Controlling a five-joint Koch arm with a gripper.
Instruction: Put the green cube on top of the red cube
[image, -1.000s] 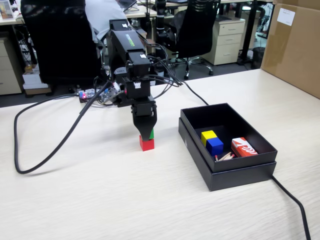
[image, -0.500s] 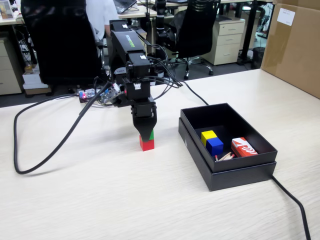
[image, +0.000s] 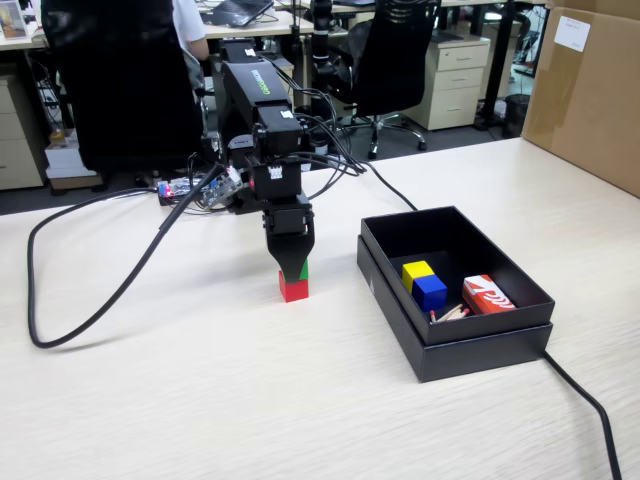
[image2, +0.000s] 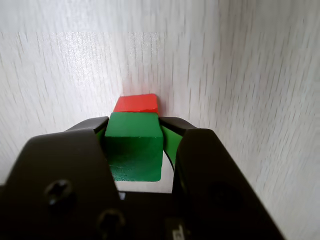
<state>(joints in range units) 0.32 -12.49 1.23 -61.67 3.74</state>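
The wrist view shows the end effector (image2: 134, 131) clamped on the green cube (image2: 134, 145), its smooth matte faces pinched between black jaws, directly above the red cube (image2: 137, 103) on the pale wood-grain desk (image2: 240, 75). Only the fixed view shows the black box (image: 455, 350) to the right, holding yellow (image: 416, 270) and blue (image: 430, 290) cubes.

Fixed cam facing arm front, wide — wrist cam close, downward; shared: cubes.

Even, bright room light falls on the desk (image: 200, 400) with soft shadows; the wrist view shows glare and blurred edges.
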